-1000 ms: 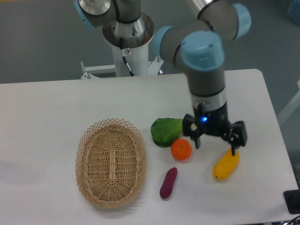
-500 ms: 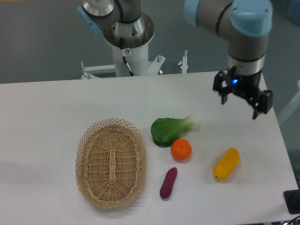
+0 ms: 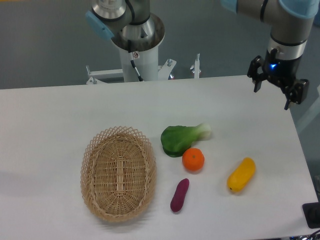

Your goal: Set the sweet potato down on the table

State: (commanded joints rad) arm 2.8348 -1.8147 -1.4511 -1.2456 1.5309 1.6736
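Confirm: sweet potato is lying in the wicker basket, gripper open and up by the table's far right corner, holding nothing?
Not quite. The sweet potato lies on the table, just right of the wicker basket, which holds nothing. The camera view shows it. The rest stands: the gripper is open, empty, up by the far right corner.

Slim dark reddish-purple sweet potato (image 3: 179, 195), lying flat on white table (image 3: 60, 110), slightly tilted
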